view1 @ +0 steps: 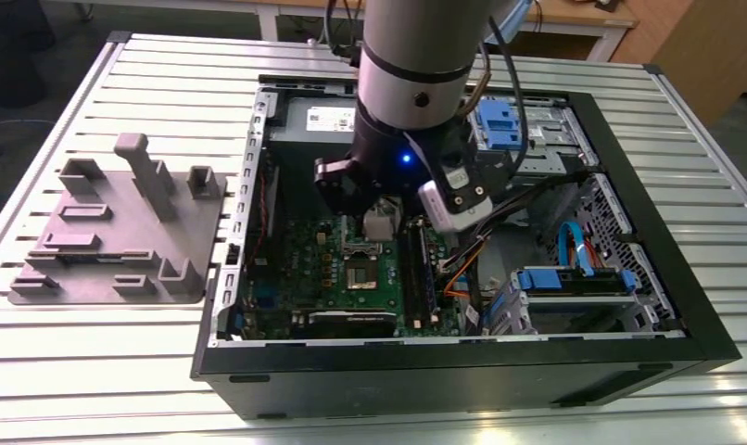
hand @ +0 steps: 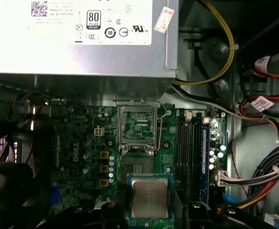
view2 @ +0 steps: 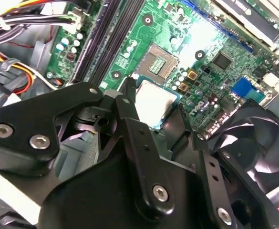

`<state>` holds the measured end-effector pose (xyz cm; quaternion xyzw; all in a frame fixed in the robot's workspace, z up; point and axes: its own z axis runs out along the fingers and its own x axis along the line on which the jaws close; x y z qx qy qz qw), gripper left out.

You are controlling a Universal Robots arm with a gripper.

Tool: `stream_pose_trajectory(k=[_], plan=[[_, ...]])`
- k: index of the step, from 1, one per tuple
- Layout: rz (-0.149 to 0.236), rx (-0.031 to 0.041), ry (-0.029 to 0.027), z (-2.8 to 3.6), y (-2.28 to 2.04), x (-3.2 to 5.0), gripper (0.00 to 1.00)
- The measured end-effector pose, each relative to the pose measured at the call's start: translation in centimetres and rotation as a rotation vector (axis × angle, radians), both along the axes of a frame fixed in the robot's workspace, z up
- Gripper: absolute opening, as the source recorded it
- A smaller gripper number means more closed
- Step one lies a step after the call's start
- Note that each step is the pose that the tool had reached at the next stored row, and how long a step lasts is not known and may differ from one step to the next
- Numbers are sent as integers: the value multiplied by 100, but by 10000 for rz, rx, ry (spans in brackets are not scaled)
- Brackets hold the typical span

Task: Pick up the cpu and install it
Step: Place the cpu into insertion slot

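The cpu (hand: 149, 196), a small square chip with a silvery-grey top and a pale edge, hangs just above the green motherboard (hand: 82, 143). My gripper (hand: 151, 212) is shut on it, one black finger on each side. In the second wrist view the cpu (view2: 154, 101) sits between the fingers (view2: 126, 98), a little short of the bare socket (view2: 159, 61). The socket's silver frame (hand: 138, 125) stands flipped open, and the socket (hand: 138, 167) lies between it and the chip. In the exterior view the gripper (view1: 380, 221) hovers inside the open computer case (view1: 461, 371) over the board.
The grey power supply box (hand: 82, 38) stands beyond the socket. Memory slots (hand: 191, 152) and cable bundles (hand: 268, 167) run on one side, and a black fan (view2: 253, 148) sits on the other. A grey fixture plate (view1: 114, 232) lies on the table at the exterior view's left.
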<state>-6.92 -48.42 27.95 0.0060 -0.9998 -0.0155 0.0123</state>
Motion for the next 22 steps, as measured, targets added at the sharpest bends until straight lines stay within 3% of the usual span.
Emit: stream_pose_trajectory(k=[11, 17, 22], plan=[[0, 0, 0, -197, -12, -24, 47], [3, -3, 5, -212, -22, -23, 47], [48, 0, 21, -303, -27, -24, 47]])
